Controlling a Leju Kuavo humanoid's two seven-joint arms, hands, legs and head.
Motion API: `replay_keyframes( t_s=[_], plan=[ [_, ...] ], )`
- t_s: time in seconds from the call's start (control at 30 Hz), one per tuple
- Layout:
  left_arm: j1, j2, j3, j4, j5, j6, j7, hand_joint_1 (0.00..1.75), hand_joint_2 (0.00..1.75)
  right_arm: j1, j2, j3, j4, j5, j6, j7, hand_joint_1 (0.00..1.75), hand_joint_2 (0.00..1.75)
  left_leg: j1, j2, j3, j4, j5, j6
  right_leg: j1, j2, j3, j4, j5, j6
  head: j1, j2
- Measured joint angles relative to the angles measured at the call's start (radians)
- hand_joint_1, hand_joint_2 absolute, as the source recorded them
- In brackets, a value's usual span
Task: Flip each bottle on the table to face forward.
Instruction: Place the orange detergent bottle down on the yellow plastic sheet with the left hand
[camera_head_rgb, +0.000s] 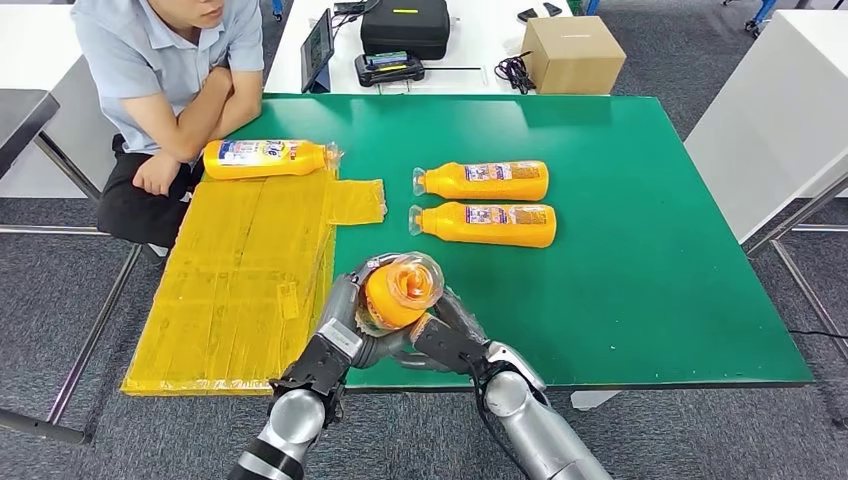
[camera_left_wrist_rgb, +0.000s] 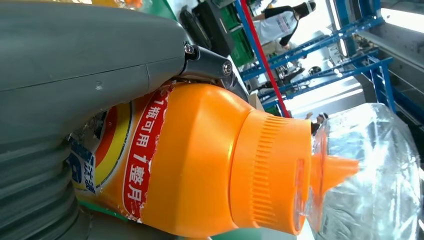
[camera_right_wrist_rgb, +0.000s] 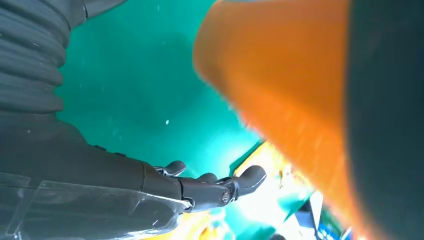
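Grey carpet floor (camera_head_rgb: 700, 430), white table (camera_head_rgb: 480, 40) behind with cardboard box (camera_head_rgb: 572, 55), black case (camera_head_rgb: 405, 25), blue racking (camera_left_wrist_rgb: 370, 55).

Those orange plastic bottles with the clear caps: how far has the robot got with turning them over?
Two orange plastic bottles lie side by side on the green table with labels showing, but they look still to be turned over. A third lies label-up by the yellow sheet, near the seated person. The fourth bottle is lifted; the left hand grips it and the right hand is at it. It is yet to be set down.
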Motion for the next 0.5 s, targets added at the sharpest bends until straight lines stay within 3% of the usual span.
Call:
replay_keyframes(
  t_s=[0.33, 0.5],
  plan=[
    [0.019, 0.003, 0.012, -0.056, -0.023, 0.009, 0.003, 1.75, 1.75, 0.016, 0.008, -0.042, 0.005, 0.028, -0.027, 0.015, 0.0, 1.75, 0.0, 0.0, 0.0, 0.0, 0.0, 0.0, 0.0, 0.0, 0.0, 0.0, 0.0, 0.0, 0.0, 0.0],
    [0.032, 0.006, 0.02, -0.117, -0.256, 0.131, 0.045, 1.75, 1.75, 0.044, 0.018, -0.089, -0.013, 0.073, -0.041, 0.025, 0.0, 1.75, 0.0, -0.001, -0.001, 0.0, 0.0, 0.0, 0.0, -0.001, 0.0, 0.0, 0.0, 0.0, 0.0, 0.0]
  ],
)
